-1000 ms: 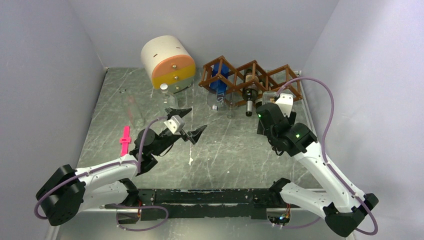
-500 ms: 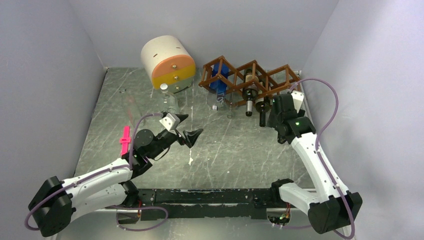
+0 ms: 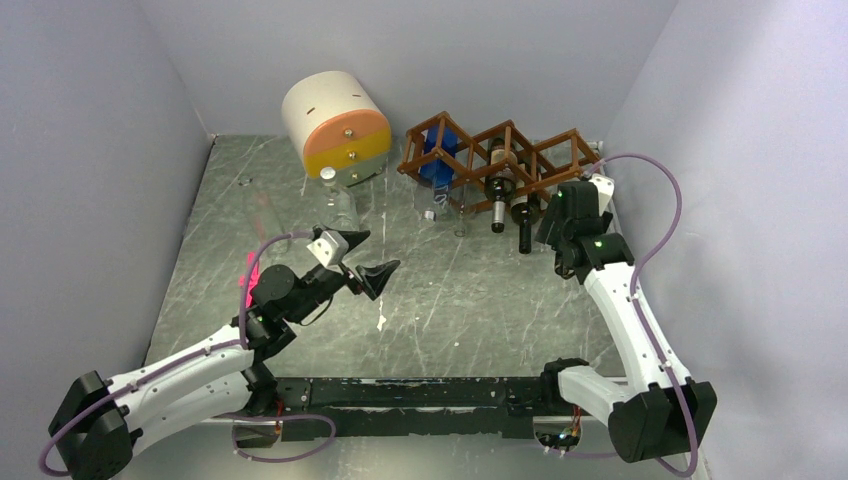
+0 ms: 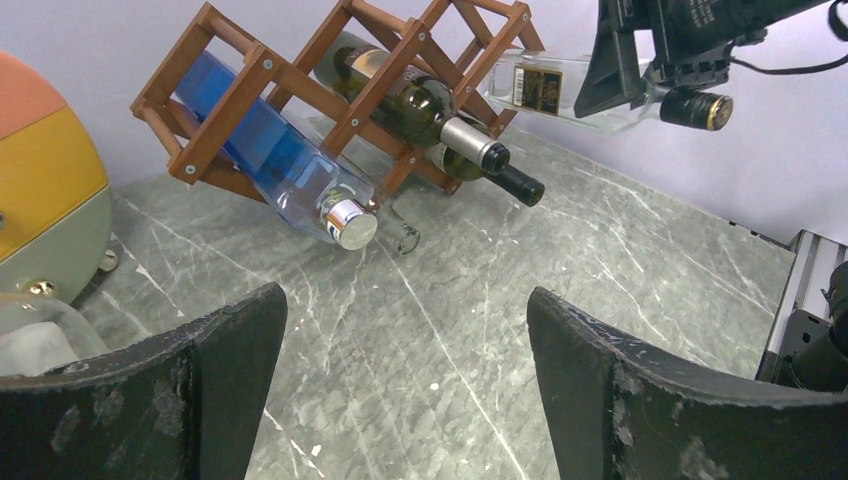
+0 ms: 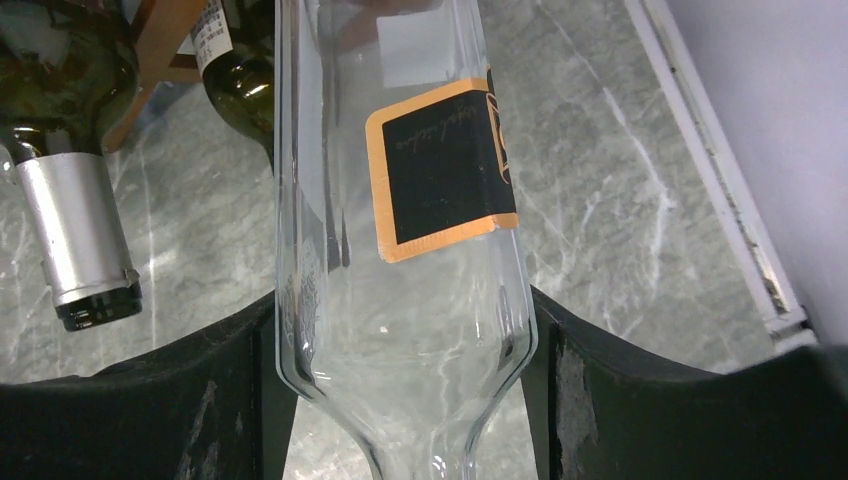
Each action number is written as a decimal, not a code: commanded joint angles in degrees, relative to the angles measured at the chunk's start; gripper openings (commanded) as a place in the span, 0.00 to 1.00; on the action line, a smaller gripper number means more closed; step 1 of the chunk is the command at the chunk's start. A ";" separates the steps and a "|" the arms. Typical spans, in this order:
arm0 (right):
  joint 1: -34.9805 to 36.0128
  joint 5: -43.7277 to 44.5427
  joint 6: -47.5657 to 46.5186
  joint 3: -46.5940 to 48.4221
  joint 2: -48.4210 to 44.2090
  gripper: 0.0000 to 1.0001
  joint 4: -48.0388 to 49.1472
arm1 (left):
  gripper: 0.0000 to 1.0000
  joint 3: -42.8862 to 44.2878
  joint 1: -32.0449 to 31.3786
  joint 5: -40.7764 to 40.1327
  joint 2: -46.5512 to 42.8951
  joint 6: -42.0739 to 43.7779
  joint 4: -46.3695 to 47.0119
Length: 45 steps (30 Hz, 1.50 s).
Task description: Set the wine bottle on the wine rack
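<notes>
My right gripper [image 5: 405, 330] is shut on a clear glass wine bottle [image 5: 400, 200] with a black-and-orange label, its fingers pressing the shoulder on both sides. In the left wrist view this wine bottle [image 4: 560, 90] hangs nearly level, its base at the right end of the reddish-brown wine rack [image 4: 340, 80]. I cannot tell how far in it is. The wine rack [image 3: 500, 155] holds a blue bottle [image 4: 280, 160] and two dark bottles [image 4: 420, 100]. The right gripper [image 3: 562, 203] is at the rack's right end. My left gripper [image 4: 403, 293] stands open over bare table, also seen as left gripper [image 3: 365, 255].
A round cream-and-orange drawer unit [image 3: 335, 125] stands at the back, left of the rack. A clear glass vessel [image 3: 340, 200] stands in front of it. A pink object [image 3: 248, 280] lies at the left, partly behind the left arm. The right wall is close to the right arm.
The right arm has carried the clear bottle back and right, to the rack's right end. The left arm has drawn back toward the near left, its jaws still open.
</notes>
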 commanded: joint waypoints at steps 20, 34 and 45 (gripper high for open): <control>-10.31 -22.74 -8.06 -11.98 2.11 0.00 45.03 | 0.92 -0.24 -0.39 -0.32 -4.64 -5.57 -5.10; -13.94 -31.47 -13.12 -10.85 8.20 0.00 49.53 | 0.92 0.00 -0.45 0.06 -4.28 -5.88 -6.46; -14.20 -33.75 -15.72 -12.55 11.03 0.00 55.93 | 0.92 0.65 -0.42 -0.05 -3.36 -5.80 -7.33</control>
